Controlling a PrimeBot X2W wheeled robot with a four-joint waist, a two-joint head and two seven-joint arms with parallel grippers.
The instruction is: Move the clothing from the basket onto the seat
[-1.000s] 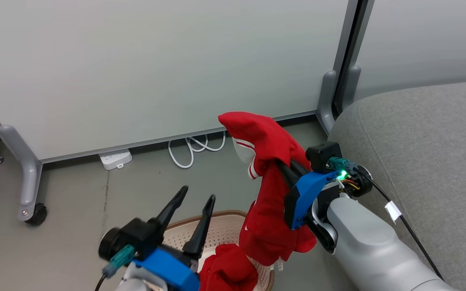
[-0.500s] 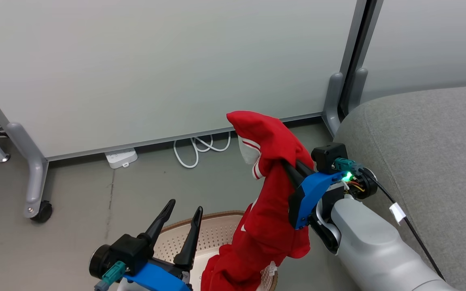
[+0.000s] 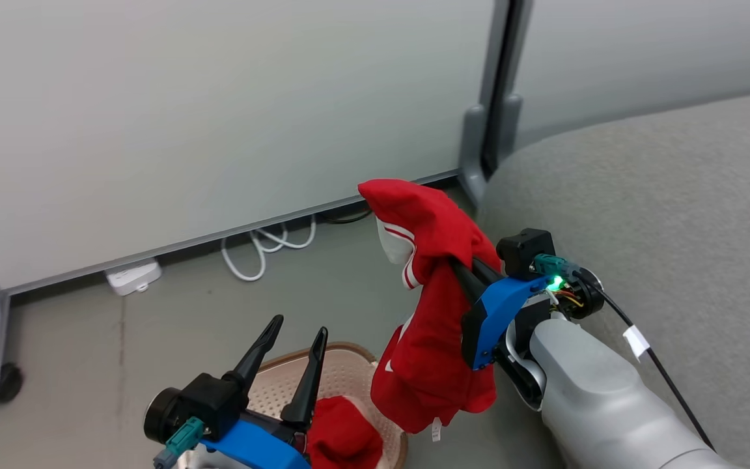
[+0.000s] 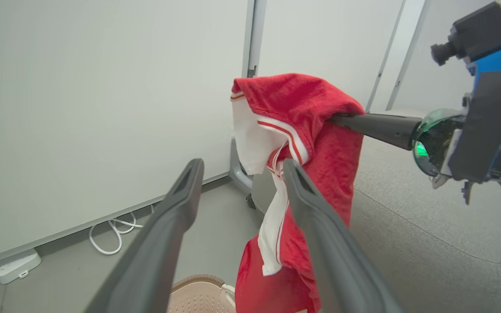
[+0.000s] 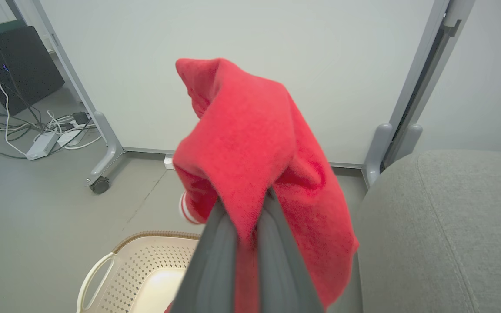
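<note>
My right gripper [image 3: 465,275] is closed on a red garment [image 3: 433,326]. The cloth is pinched between both fingers and folded over their tips. The garment hangs free with its long axis vertical. Its top is bunched above the fingers, and its lower hem and white tag hang above the floor, just off the right rim of the basket [image 3: 349,347].

My left gripper [image 3: 299,326] is wide open and holds nothing. It is poised over the basket, fingers pointing up and away from me. A second red garment [image 3: 342,440] lies bunched inside the basket at its near right side.

The seat [image 3: 674,228] lies to the right of the held garment. Its rounded left edge is near my right wrist, and the garment hangs outside that edge, not over the cushion.

Judgement:
- Step in hand: carry, not yet place.
- The right arm is the nearer one to the seat.
- The move needed is a sideways travel to the right, with the hem kept higher than the cushion edge before release.
- The left arm is the nearer one to the garment in the basket
</note>
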